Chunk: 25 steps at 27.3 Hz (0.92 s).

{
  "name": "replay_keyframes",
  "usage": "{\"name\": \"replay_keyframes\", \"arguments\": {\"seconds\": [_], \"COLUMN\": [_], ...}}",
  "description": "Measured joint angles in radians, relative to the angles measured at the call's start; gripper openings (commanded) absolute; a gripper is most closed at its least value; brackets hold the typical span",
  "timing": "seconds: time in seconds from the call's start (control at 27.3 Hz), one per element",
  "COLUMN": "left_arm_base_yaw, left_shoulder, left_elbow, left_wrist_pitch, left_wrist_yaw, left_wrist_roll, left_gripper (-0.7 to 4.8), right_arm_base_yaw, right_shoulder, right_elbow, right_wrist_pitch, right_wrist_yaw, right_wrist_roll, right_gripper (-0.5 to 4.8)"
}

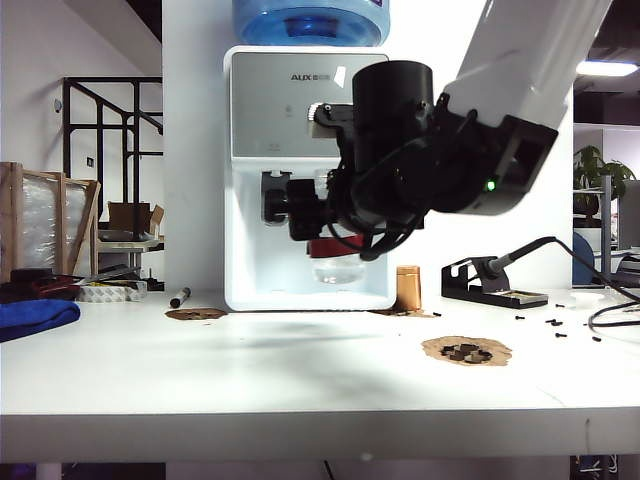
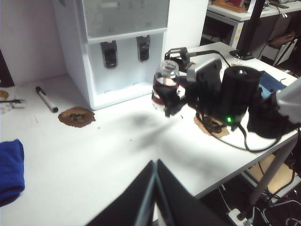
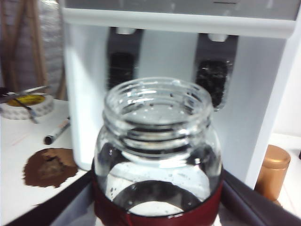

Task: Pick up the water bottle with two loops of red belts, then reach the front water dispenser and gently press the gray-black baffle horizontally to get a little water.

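The water bottle, clear glass with a wide neck and a dark red band, stands upright in my right gripper, whose dark fingers press on its two sides. It hangs just above the table in front of the white water dispenser, apart from it. Two gray-black baffles hang behind the bottle's mouth, one on each side. In the exterior view the right gripper holds the bottle before the tap recess. My left gripper is shut and empty, high over the table, well short of the bottle.
A copper cylinder stands right of the dispenser, and a soldering iron stand beyond it. Brown patches mark the table. A marker, a tape roll and a blue cloth lie at the left.
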Motion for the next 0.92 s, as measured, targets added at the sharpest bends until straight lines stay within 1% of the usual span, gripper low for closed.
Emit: {"name": "replay_keyframes", "arguments": {"seconds": [0.18, 0.26, 0.29, 0.33, 0.37, 0.4, 0.44, 0.48, 0.51, 0.55, 0.59, 0.7, 0.77, 0.92], "left_arm_base_yaw": [0.000, -0.001, -0.001, -0.001, -0.003, -0.007, -0.032, -0.050, -0.087, -0.106, -0.147, -0.200, -0.212, -0.212], "left_shoulder": [0.095, 0.140, 0.159, 0.165, 0.171, 0.172, 0.182, 0.192, 0.215, 0.224, 0.245, 0.288, 0.331, 0.407], "left_elbow": [-0.011, -0.012, -0.016, -0.018, -0.019, -0.018, -0.016, -0.016, -0.016, -0.017, -0.018, -0.018, -0.018, -0.018], "left_wrist_pitch": [0.036, 0.072, 0.106, 0.131, 0.184, 0.209, 0.247, 0.250, 0.247, 0.245, 0.246, 0.293, 0.336, 0.409], "left_wrist_yaw": [0.003, 0.003, 0.014, 0.032, 0.060, 0.066, 0.069, 0.069, 0.066, 0.053, 0.005, -0.046, -0.070, -0.087], "left_wrist_roll": [-0.026, -0.028, -0.029, -0.029, -0.029, -0.029, -0.029, -0.029, -0.029, -0.029, -0.029, -0.029, -0.042, -0.075], "left_gripper": [-0.05, -0.05, -0.05, -0.05, -0.05, -0.05, -0.05, -0.05, -0.05, -0.05, -0.05, -0.05, -0.05, -0.05], "right_arm_base_yaw": [-0.040, -0.061, -0.071, -0.075, -0.079, -0.081, -0.091, -0.095, -0.103, -0.106, -0.114, -0.123, -0.132, -0.145], "right_shoulder": [0.011, 0.023, 0.031, 0.036, 0.041, 0.046, 0.053, 0.058, 0.070, 0.074, 0.085, 0.092, 0.106, 0.132], "right_elbow": [0.060, 0.093, 0.108, 0.118, 0.133, 0.146, 0.165, 0.179, 0.206, 0.218, 0.245, 0.263, 0.289, 0.321], "right_wrist_pitch": [-0.070, -0.098, -0.103, -0.109, -0.121, -0.122, -0.135, -0.142, -0.160, -0.174, -0.204, -0.243, -0.248, -0.256], "right_wrist_yaw": [0.001, -0.033, -0.055, -0.059, -0.066, -0.069, -0.096, -0.108, -0.115, -0.119, -0.119, -0.122, -0.122, -0.127], "right_wrist_roll": [0.001, 0.004, 0.004, 0.004, 0.004, 0.004, 0.004, 0.004, 0.003, 0.000, -0.012, -0.034, -0.069, -0.084], "right_gripper": [-0.05, -0.05, -0.05, -0.05, -0.05, -0.05, -0.05, -0.05, -0.05, -0.05, -0.05, -0.05, -0.05, -0.05]}}
